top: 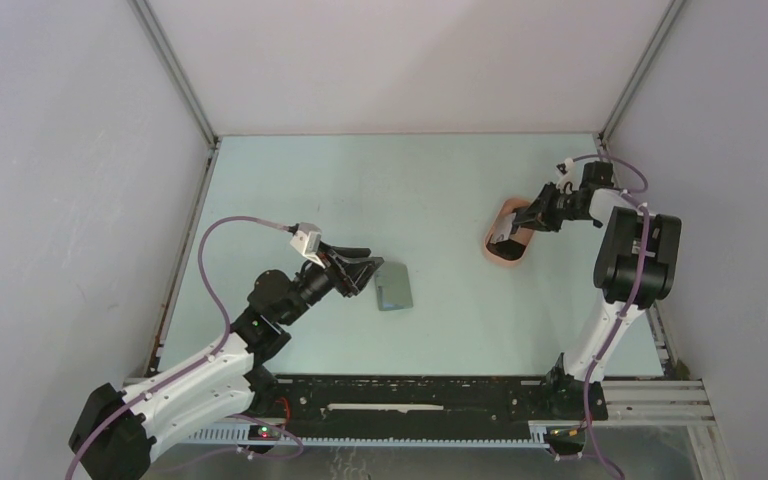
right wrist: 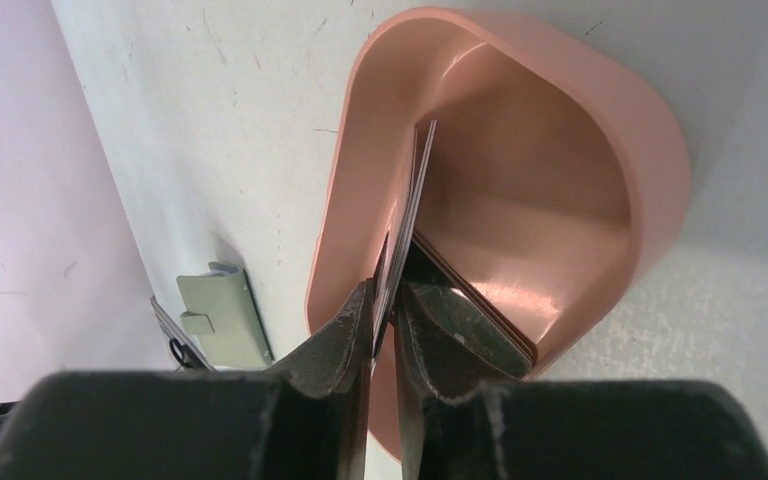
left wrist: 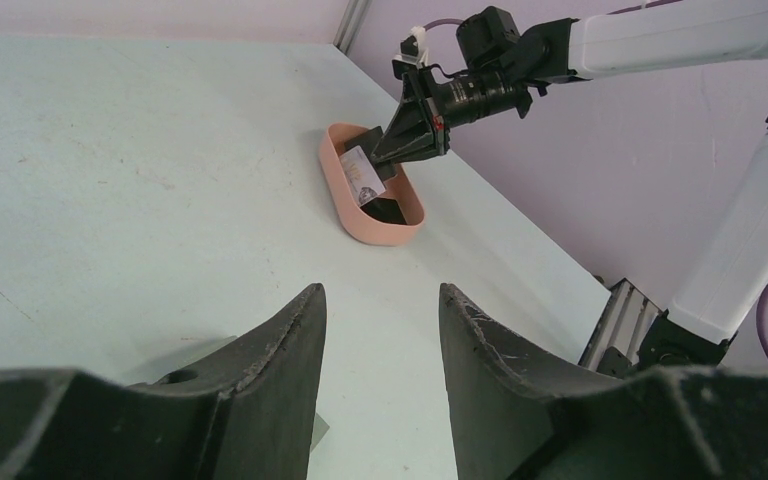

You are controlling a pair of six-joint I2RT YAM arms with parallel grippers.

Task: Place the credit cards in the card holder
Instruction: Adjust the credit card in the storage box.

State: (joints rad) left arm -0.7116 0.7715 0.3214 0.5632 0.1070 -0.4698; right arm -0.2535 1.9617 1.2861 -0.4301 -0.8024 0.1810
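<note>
It seemed that no card had yet been put into the card holder [top: 393, 288], beside which the left gripper [left wrist: 382, 294] was held open and empty, while a silvery card [right wrist: 415, 190] was pinched on edge by the right gripper [right wrist: 385, 315] inside the pink tray [right wrist: 650, 150], where a black card [left wrist: 385, 208] lay flat.

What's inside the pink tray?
A light card is inside the pink tray, pinched on edge by the right gripper. A black card lies on the bottom. The gripper covers part of the bottom, so anything under there is hidden.
</note>
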